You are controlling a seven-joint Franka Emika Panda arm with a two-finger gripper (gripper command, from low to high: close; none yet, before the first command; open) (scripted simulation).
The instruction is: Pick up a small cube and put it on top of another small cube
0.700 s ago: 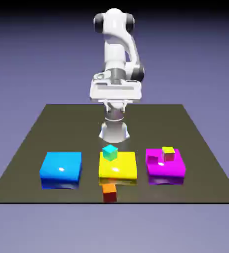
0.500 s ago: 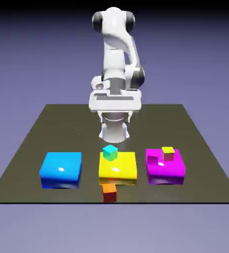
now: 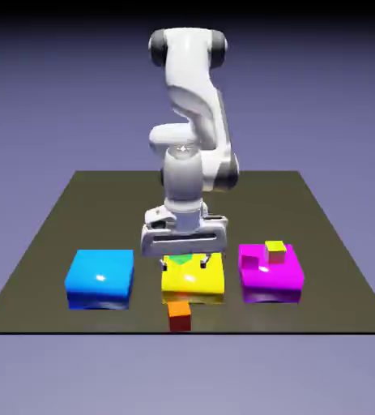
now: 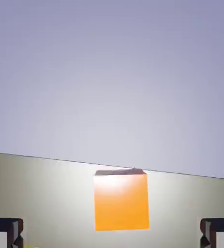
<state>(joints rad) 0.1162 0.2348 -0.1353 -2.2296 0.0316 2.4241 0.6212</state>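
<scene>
The white Franka arm [image 3: 192, 121] bends down over the middle of the dark table [image 3: 53, 235], its hand low above the yellow flat block [image 3: 192, 278]. The gripper [image 3: 185, 261] hangs just over that block's far part, its wide white body hiding most of the teal-green small cube [image 3: 181, 259], of which only a sliver shows beneath the hand. In the hand view the two grey finger tips [image 4: 5, 232] sit at the bottom corners, spread wide apart with nothing between them, so the claw is open and empty.

The small orange-red cube [image 3: 179, 314] stands on the table at its near edge, just in front of the yellow flat block and close to it; whether the two touch cannot be told. Its top is orange, its front face darker red. In the hand view the same cube [image 4: 121, 200] appears as an orange square ahead of the fingers, roughly centred between them, resting on the pale table surface [image 4: 46, 193] near its edge, with the blue-violet backdrop [image 4: 112, 72] filling everything above.

To the exterior view's left lies the blue flat block [image 3: 100, 276], bare on top. To the exterior view's right lies the magenta flat block [image 3: 271, 275] (glossy, like its neighbours), carrying the yellow-topped small cube [image 3: 275, 251] near its far right part. The three flat blocks form a row, well apart from one another
</scene>
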